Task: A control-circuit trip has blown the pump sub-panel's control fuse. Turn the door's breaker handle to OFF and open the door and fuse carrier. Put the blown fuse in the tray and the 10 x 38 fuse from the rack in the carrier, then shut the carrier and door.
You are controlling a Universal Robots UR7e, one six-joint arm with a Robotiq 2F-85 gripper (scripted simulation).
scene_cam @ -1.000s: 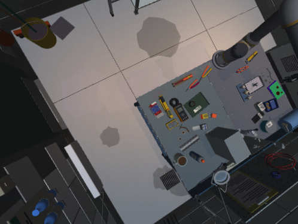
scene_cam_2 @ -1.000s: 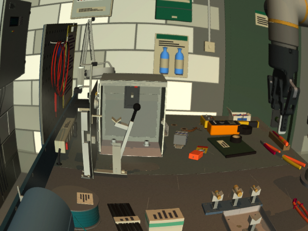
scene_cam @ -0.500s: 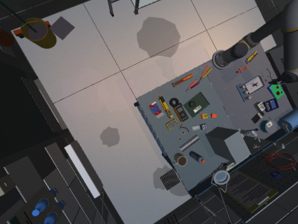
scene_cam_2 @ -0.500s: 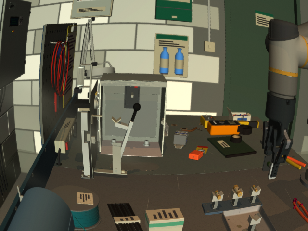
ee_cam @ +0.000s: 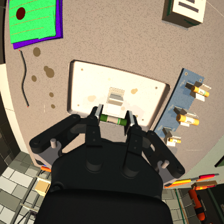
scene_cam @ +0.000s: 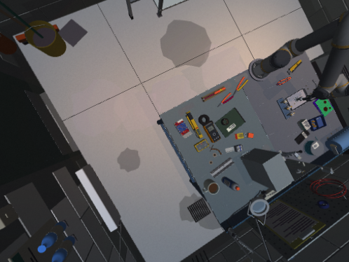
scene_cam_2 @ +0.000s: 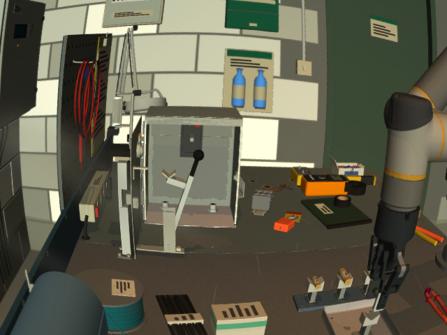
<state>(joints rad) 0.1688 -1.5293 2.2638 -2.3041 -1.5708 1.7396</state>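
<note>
A small fuse (ee_cam: 113,120) with a green end and a white body sits crosswise between my fingers, right above the pale tray (ee_cam: 117,93) (scene_cam_2: 355,319) at the front right of the bench. A small stand (ee_cam: 115,99) rises from the tray's middle. To the tray's side the blue rack (ee_cam: 180,102) (scene_cam_2: 330,296) carries three yellow fuses on clips. The grey sub-panel (scene_cam_2: 191,164) stands far to the left with its door (scene_cam_2: 126,194) swung open and the carrier lever (scene_cam_2: 189,180) tilted out. My gripper (ee_cam: 113,120) (scene_cam_2: 382,297) is closed and holds the fuse.
A box with a bar label (scene_cam_2: 239,317) stands left of the rack, beside a wire spool (scene_cam_2: 122,299). A green pad (ee_cam: 33,20) lies beyond the tray. Orange and yellow screwdrivers (scene_cam_2: 428,234) lie at the right, and an orange meter (scene_cam_2: 325,185) farther back.
</note>
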